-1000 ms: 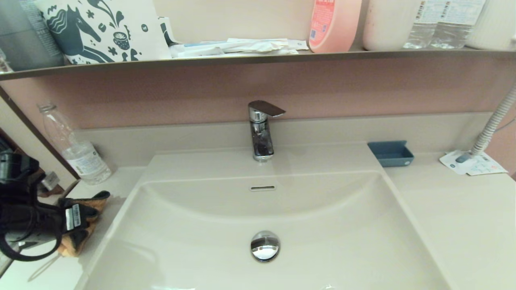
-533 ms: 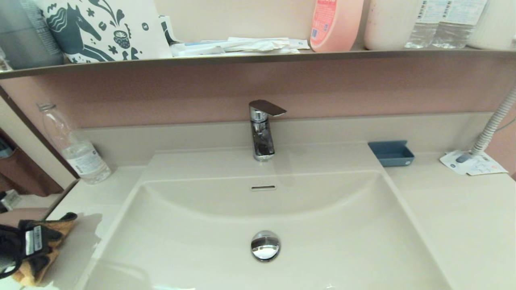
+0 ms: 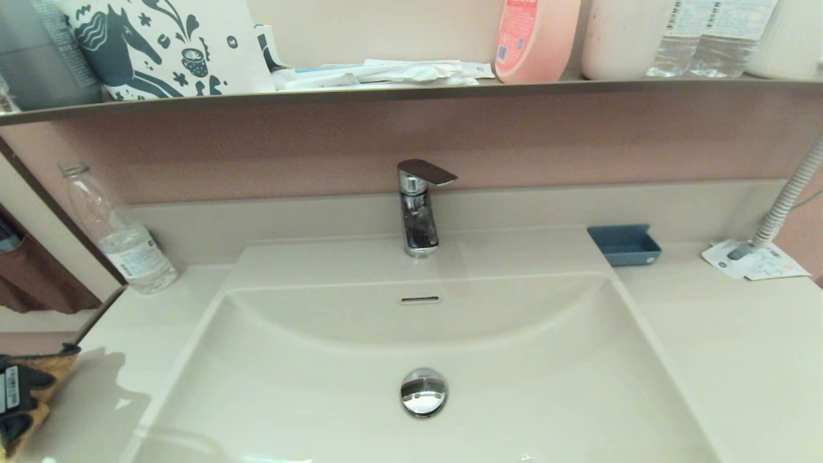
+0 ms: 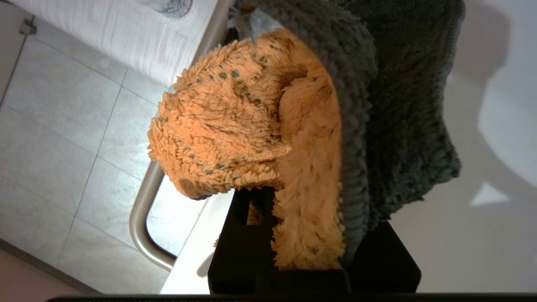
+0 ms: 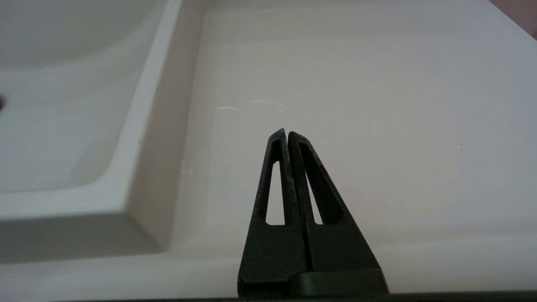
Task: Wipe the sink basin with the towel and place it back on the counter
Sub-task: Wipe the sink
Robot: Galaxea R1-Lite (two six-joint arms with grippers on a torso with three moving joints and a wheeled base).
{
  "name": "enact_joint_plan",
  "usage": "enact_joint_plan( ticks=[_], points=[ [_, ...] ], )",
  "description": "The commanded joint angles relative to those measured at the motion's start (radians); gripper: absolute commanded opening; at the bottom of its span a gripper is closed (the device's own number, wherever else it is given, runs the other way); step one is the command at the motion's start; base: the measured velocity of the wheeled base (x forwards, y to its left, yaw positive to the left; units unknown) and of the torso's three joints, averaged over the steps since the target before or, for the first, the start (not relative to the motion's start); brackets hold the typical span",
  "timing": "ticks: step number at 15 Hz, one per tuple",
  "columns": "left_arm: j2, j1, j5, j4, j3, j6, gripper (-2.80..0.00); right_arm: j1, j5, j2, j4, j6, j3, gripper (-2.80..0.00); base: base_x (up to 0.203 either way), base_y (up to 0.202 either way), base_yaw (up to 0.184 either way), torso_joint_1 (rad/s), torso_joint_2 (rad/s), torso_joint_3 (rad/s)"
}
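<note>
The orange-yellow towel (image 3: 46,369) with dark grey edging is bunched in my left gripper (image 3: 14,404), which is shut on it at the far left front, over the left edge of the counter (image 3: 726,347). In the left wrist view the towel (image 4: 235,126) fills the space between the black fingers (image 4: 243,247), and the left gripper (image 4: 310,235) hangs half over the floor. The sink basin (image 3: 527,360) holds nothing but its chrome drain stopper (image 3: 422,392). My right gripper (image 5: 287,133) is shut and holds nothing, above the counter (image 5: 356,84) just right of the sink basin (image 5: 50,105); the head view does not show it.
A chrome faucet (image 3: 418,206) stands behind the basin. A plastic bottle (image 3: 122,238) stands at the back left; a blue soap dish (image 3: 622,244), printed papers (image 3: 752,260) and a ribbed hose (image 3: 787,199) are at the back right. A loaded shelf (image 3: 411,93) runs above. A metal rail (image 4: 142,209) sits beyond the counter's left edge.
My left gripper has carried the towel leftward and toward the front, from beside the basin's left rim to the counter's outer edge, mostly out of the head view.
</note>
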Motion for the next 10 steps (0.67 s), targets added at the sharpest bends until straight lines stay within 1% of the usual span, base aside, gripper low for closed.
enact_joint_plan(
  ticks=[1,5,7,8,10],
  points=[
    [0.034,-0.001,-0.019,0.001,-0.034,0.002,-2.80,0.000,0.000,0.001,-0.002,0.000,0.000,-2.80,0.000,0.000,0.000,0.000,0.00,0.000],
    [0.126,-0.040,-0.030,-0.001,-0.119,-0.001,-2.80,0.000,0.000,0.001,-0.002,0.000,0.000,-2.80,0.000,0.000,0.000,0.000,0.00,0.000],
    [0.183,-0.080,-0.027,-0.001,-0.174,-0.012,-2.80,0.000,0.000,0.001,-0.002,0.000,0.000,-2.80,0.000,0.000,0.000,0.000,0.00,0.000],
    [0.205,-0.109,-0.026,-0.001,-0.196,-0.032,-2.80,0.000,0.000,0.001,-0.002,0.000,0.000,-2.80,0.000,0.000,0.000,0.000,0.00,0.000],
    [0.242,-0.179,-0.021,-0.001,-0.227,-0.094,-2.80,0.000,0.000,0.001,-0.002,0.000,0.000,-2.80,0.000,0.000,0.000,0.000,0.00,0.000]
  ],
)
